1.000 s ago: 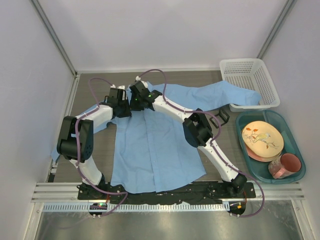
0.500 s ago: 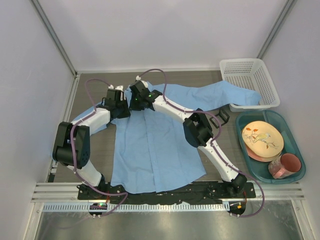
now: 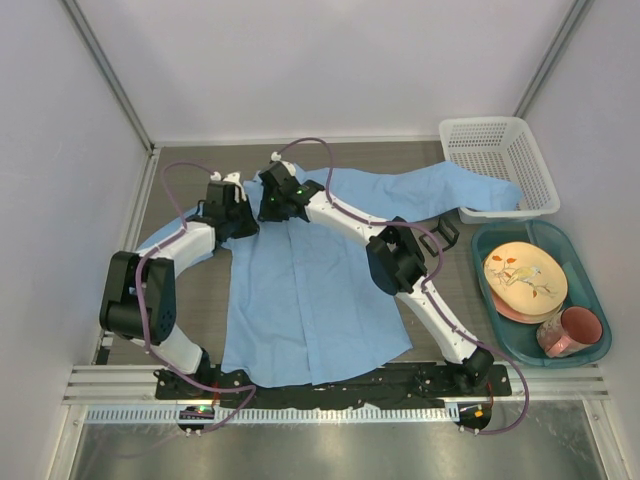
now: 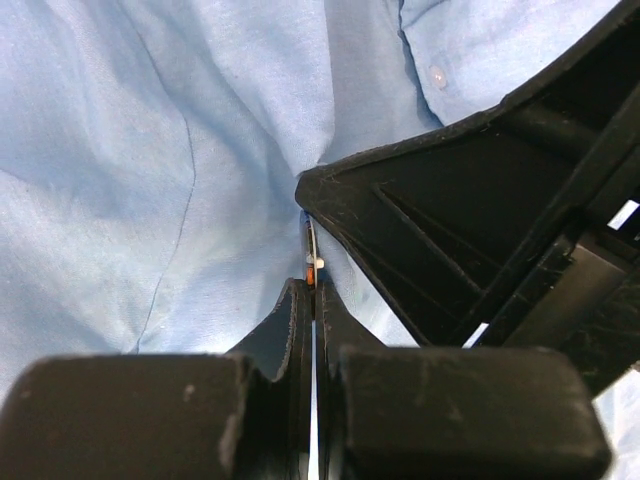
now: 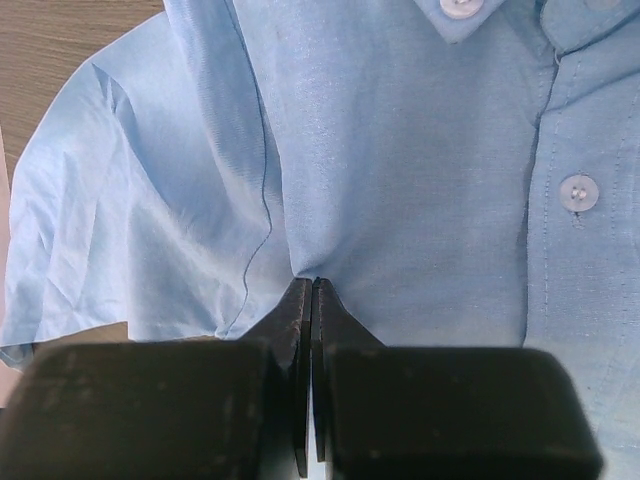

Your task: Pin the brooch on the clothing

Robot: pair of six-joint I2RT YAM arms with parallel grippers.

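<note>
Grey wood-grain tabletop (image 3: 380, 158) carries a light blue shirt (image 3: 310, 290), spread beneath the left end effector (image 3: 232, 208) and right end effector (image 3: 274, 200). Well right of them: white mesh basket (image 3: 490, 150), sleeve reaching it; teal tray (image 3: 590, 290).

Both arms (image 3: 185, 238) outstretched, fingers (image 4: 285, 335) pinched shut

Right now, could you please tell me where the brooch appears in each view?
Top external: not visible, hidden near the shirt collar.
Left wrist: centre, a thin edge-on orange sliver of the brooch at the left gripper fingertips.
Right wrist: not in it.
Shared landmark: the light blue shirt, in all three.
</note>
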